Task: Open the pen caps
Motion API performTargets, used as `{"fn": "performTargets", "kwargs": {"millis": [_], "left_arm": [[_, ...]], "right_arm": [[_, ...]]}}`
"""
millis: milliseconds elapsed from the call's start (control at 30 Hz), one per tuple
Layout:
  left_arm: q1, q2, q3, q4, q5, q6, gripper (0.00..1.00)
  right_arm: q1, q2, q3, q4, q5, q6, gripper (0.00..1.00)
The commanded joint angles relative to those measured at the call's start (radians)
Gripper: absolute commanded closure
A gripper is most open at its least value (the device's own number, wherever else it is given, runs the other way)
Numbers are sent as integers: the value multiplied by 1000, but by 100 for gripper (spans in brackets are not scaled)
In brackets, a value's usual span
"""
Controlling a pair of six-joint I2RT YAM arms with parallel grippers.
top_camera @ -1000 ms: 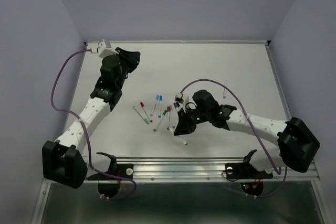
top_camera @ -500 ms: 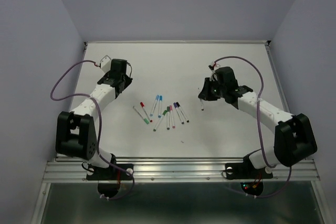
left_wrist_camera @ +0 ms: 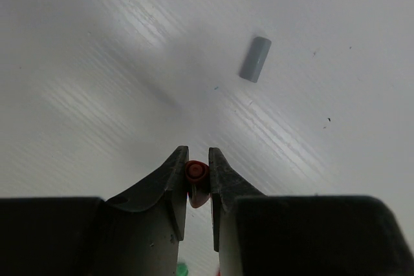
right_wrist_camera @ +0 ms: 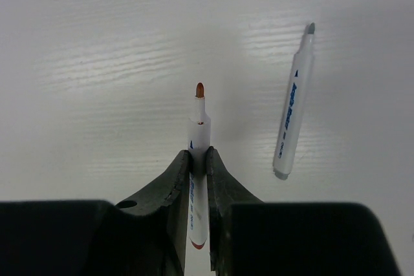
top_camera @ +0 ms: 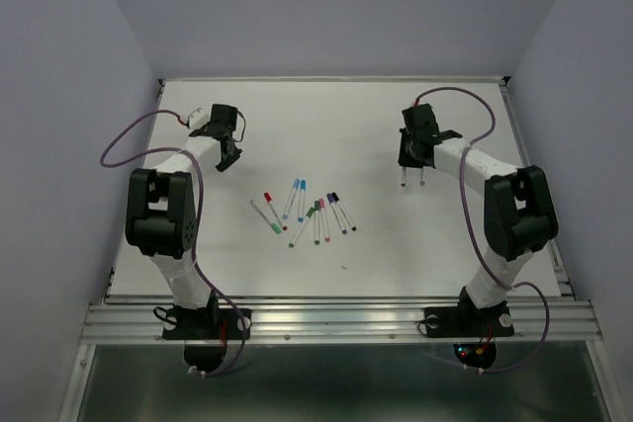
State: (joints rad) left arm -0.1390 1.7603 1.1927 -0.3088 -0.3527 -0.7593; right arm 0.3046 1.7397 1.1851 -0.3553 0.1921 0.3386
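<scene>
1. The white bench [top_camera: 346, 116] fills the overhead view. A fan of pens [top_camera: 307, 212] lies at its middle, too small to tell which are capped.
2. The left tool [left_wrist_camera: 196, 156] is at the far left, clenched on a red cap [left_wrist_camera: 196, 171] that is seen end-on between its jaws.
3. The right tool [right_wrist_camera: 199, 156] is at the far right, grasping a white pen barrel [right_wrist_camera: 199, 121] near its middle, with the bare orange-brown tip pointing away.
4. A second pen [right_wrist_camera: 294, 117], its grey tip bare, lies just right of that barrel without touching it.
5. A grey cap [left_wrist_camera: 255, 59] lies on its side beyond the left tool and to its right, apart from it.
6. Judge the caps to be very light, stiff, smooth plastic. They are round, so they will likely roll or slip out of a pinch. Take each one across its curved side at mid-length, and hold the barrel well back from the cap.
</scene>
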Motion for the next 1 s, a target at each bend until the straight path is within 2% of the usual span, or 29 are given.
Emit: {"fn": "performTargets", "kwargs": {"millis": [0,133,333,533,633,733,833,900,967], "left_arm": [[15,24,47,-16,-23,32,100],[27,57,76,-27,-40,34,100],[39,102,114,-26,-42,41,99],[45,172,168,-36,-40,48,91],[47,202,191,-33,-19,52,91],[47,214,203,-38,-23,48,90],[47,215,215,-46,-34,44,86],[49,219,222,-50,-43,41,85],[49,225,232,-58,-43,43,85]], "right_arm": [[-25,69,106,-37,138,23,99],[-25,168,182,-65,165,16,97],[-35,224,229,-76,171,20,94],[-45,268,248,-102,181,14,88],[-54,273,245,-103,182,14,86],[-55,270,245,-106,182,17,77],[-55,256,245,-111,176,13,57],[-55,248,248,-114,170,11,55],[-55,230,249,-114,147,5,48]]}}
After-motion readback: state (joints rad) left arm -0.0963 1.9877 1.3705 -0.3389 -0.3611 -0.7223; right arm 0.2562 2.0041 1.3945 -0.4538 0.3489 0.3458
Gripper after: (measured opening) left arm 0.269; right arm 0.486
